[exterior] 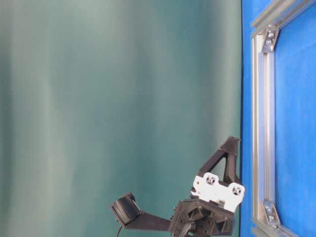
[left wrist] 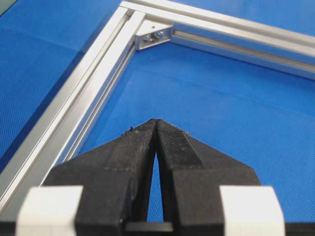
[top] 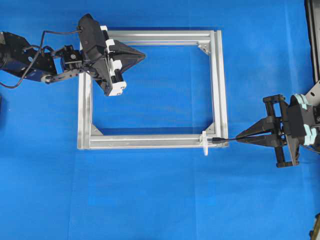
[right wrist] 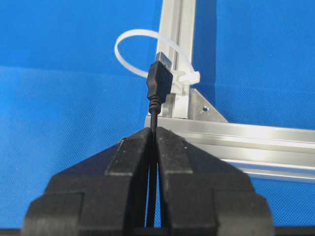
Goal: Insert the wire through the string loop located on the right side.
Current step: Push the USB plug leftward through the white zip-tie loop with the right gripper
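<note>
Holding: right gripper [right wrist: 153, 129] has its fingers [right wrist: 133, 147] clenched on the wire [right wrist: 154, 114], just behind the USB plug [right wrist: 160, 78], which sticks out past the fingertips.

Landmark: silver aluminium frame [top: 219, 85] lying flat on the blue bench [top: 160, 200]; everything below is relative to it.

String loop: whitish zip-tie loop [right wrist: 142, 49] fixed at the frame's lower-right corner in the overhead view, standing out from the rail there.

Plug vs loop: plug tip [top: 216, 141] sits over that same corner, right at the loop; whether it's actually inside yet, can't tell.

Key relation: loop is dead ahead of the fingers, and the plug's long axis points straight at the opening, so my guess is a straight push forward.

Nearer arm: right one by a mile.

Left gripper: [left wrist: 156, 125] fingers clenched on nothing, hovering over the frame's opposite top-left corner.
</note>
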Robot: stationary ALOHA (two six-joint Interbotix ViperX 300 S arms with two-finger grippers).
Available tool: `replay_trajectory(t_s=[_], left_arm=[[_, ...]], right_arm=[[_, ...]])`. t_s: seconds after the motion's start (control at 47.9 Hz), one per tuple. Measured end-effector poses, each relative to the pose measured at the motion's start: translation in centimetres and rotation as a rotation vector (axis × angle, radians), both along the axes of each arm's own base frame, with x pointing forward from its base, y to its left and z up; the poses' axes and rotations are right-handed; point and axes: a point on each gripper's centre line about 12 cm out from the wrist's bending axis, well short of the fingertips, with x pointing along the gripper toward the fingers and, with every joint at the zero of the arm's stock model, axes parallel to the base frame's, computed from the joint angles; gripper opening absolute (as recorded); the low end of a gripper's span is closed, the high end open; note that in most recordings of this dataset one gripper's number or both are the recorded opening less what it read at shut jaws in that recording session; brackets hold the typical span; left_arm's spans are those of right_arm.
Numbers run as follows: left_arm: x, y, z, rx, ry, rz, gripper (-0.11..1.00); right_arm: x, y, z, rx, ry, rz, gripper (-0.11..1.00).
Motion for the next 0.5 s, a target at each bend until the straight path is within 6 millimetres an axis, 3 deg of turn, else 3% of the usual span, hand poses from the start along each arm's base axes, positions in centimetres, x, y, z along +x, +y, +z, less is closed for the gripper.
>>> replay_trajectory(t_s=[0.229, 0.501], left_arm=[[0.0, 0.0, 0.0, 0.000, 0.000, 0.000, 0.00], [0.0, 0.0, 0.0, -0.001, 0.000, 0.001, 0.00]], right_arm=[[0.5, 0.2, -0.6, -0.015, 0.028, -0.003, -0.02], [2.8, 0.7, -0.9, -0.037, 0.012, -0.020, -0.02]])
